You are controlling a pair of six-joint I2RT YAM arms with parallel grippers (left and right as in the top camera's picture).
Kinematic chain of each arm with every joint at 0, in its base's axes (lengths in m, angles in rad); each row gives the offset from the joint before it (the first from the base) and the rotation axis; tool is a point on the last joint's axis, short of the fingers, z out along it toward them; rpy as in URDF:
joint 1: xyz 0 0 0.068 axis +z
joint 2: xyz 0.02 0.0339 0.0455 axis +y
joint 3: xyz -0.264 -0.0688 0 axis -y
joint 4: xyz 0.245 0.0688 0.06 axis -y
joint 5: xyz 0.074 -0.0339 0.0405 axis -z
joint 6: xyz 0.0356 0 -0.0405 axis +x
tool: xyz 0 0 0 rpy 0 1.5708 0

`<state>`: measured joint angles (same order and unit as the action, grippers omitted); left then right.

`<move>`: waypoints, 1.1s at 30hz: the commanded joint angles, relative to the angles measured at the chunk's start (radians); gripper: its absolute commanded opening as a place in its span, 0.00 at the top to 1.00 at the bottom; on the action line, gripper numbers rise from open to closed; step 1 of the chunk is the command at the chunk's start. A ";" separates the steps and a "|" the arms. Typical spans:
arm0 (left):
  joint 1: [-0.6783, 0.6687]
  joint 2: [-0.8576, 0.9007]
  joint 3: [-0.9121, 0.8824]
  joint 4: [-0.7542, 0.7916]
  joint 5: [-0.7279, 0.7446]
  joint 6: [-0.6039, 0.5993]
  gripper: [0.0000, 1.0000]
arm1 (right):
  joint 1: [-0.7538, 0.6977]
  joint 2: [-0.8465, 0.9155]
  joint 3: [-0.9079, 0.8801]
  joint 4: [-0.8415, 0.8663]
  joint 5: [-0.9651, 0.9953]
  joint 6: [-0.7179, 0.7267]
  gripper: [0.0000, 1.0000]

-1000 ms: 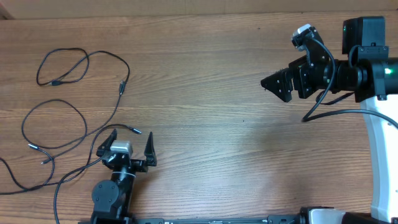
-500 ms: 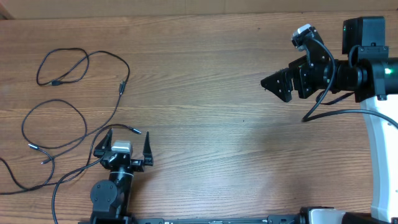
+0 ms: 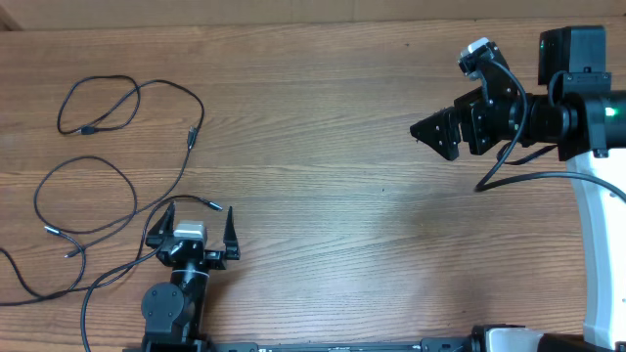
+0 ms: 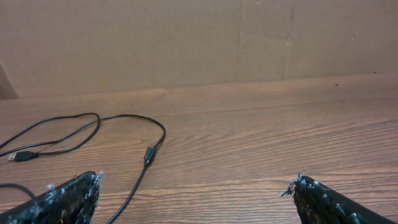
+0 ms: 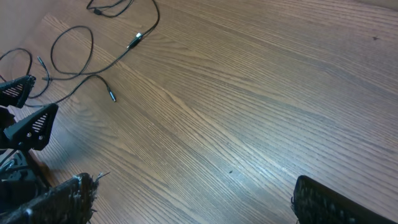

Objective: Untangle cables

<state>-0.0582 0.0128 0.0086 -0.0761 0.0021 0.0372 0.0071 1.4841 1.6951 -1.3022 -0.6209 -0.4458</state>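
Several thin black cables (image 3: 117,186) lie in loose loops on the left part of the wooden table, with small plugs at their ends. My left gripper (image 3: 193,227) is open and empty at the near edge, just right of the cables; one plug end (image 3: 215,205) lies in front of its fingers. In the left wrist view a cable (image 4: 149,152) runs between the open fingers (image 4: 196,193) near the left one. My right gripper (image 3: 430,132) is open and empty at the far right, well away from the cables, which show far off in its wrist view (image 5: 93,59).
The thick black cord (image 3: 509,174) of the right arm hangs beside its white base (image 3: 597,225) at the right edge. A cardboard wall (image 4: 199,37) stands behind the table's far edge.
My left gripper has shifted slightly left and its fingers are still fully open. The right arm and the cables have not moved.
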 commanded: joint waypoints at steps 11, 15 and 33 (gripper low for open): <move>0.006 -0.008 -0.003 -0.002 -0.012 0.023 0.00 | -0.001 -0.001 0.006 0.003 0.000 -0.005 0.00; 0.006 -0.008 -0.003 -0.002 -0.012 0.023 0.00 | -0.001 0.001 0.006 0.003 0.000 -0.005 0.00; 0.006 -0.008 -0.003 -0.002 -0.012 0.023 0.00 | -0.001 -0.018 -0.023 0.022 0.051 -0.005 0.00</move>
<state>-0.0582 0.0128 0.0086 -0.0761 0.0021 0.0368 0.0071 1.4841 1.6951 -1.2907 -0.5751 -0.4461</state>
